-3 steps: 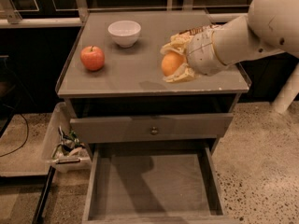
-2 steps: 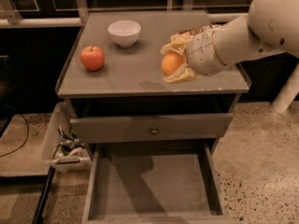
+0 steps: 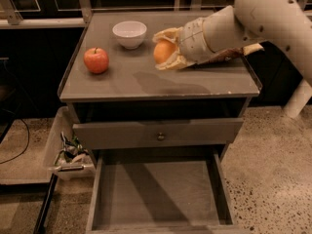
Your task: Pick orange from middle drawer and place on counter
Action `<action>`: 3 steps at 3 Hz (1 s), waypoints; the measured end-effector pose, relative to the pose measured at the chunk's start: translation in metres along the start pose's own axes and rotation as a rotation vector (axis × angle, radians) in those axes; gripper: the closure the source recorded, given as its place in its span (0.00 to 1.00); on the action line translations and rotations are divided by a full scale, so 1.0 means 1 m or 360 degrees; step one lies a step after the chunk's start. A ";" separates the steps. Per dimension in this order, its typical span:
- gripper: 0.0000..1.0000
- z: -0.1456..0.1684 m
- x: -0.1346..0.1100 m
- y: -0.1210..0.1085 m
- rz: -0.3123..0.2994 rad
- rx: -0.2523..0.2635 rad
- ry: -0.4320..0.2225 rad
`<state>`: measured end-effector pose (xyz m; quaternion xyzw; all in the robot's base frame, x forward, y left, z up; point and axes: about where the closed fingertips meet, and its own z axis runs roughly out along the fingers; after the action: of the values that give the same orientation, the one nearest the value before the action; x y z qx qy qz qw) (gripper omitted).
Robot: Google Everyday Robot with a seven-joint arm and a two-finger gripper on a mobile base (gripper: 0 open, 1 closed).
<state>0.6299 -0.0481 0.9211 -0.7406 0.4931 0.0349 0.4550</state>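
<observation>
My gripper (image 3: 165, 50) reaches in from the right over the counter (image 3: 146, 84) and is shut on the orange (image 3: 164, 52), which sits between the pale fingers (image 3: 168, 33) a little above the grey top, right of its middle. The middle drawer (image 3: 158, 195) stands pulled out below, its flat grey floor bare. The drawer above it is closed, with a small round knob (image 3: 160, 136) on its front.
A red apple (image 3: 96, 60) sits on the counter's left part and a white bowl (image 3: 129, 34) at the back centre. A clear bin of clutter (image 3: 68, 152) stands on the floor left of the cabinet. Speckled floor lies to the right.
The gripper with the orange has moved left and farther back over the counter, toward the bowl. The apple, bowl and drawer have not moved.
</observation>
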 end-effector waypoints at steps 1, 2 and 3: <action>1.00 0.027 0.003 -0.026 -0.0007 0.0018 -0.0073; 1.00 0.047 0.008 -0.037 0.0041 0.0000 -0.0133; 1.00 0.064 0.018 -0.040 0.0145 -0.0016 -0.0217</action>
<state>0.6948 -0.0112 0.9000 -0.7156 0.4941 0.1084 0.4817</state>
